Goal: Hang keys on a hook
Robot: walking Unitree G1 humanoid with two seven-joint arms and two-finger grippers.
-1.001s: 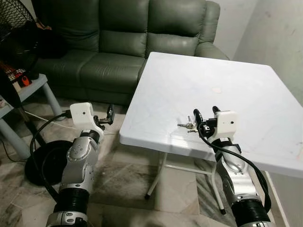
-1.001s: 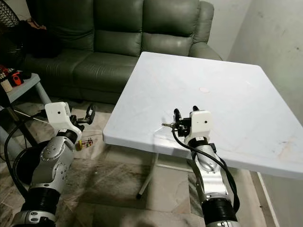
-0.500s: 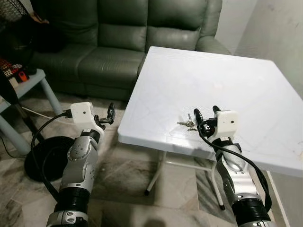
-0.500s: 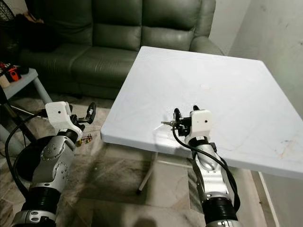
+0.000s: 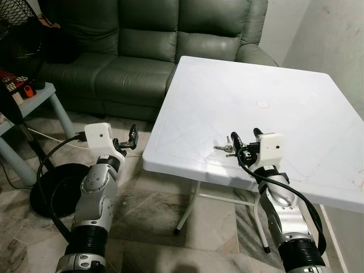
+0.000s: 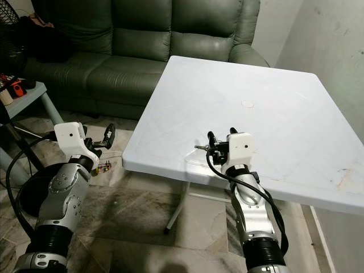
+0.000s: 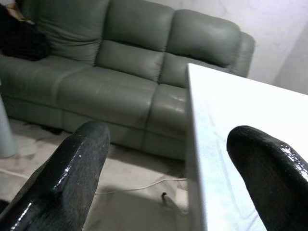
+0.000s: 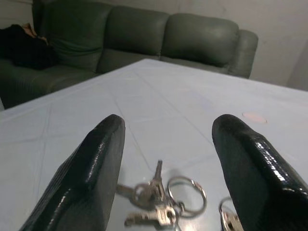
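A small bunch of silver keys (image 5: 226, 149) on rings lies flat on the white table (image 5: 273, 85), close to its near edge. My right gripper (image 5: 243, 135) hovers low over the table just behind the keys, open, with nothing between its fingers. In the right wrist view the keys (image 8: 161, 202) lie on the tabletop between and slightly ahead of the two black fingers (image 8: 91, 168). My left gripper (image 5: 132, 139) is open and empty, held out beyond the table's left edge above the floor, facing the sofa (image 7: 120, 62).
A green sofa (image 5: 148, 45) stands behind the table. A pale side table (image 5: 34, 108) with small items and a black round fan base (image 5: 48, 193) sit at the left. A wall (image 5: 335, 34) runs along the right. Marble floor lies below.
The camera view has shifted slightly. The keys and both grippers keep the same places relative to the table.
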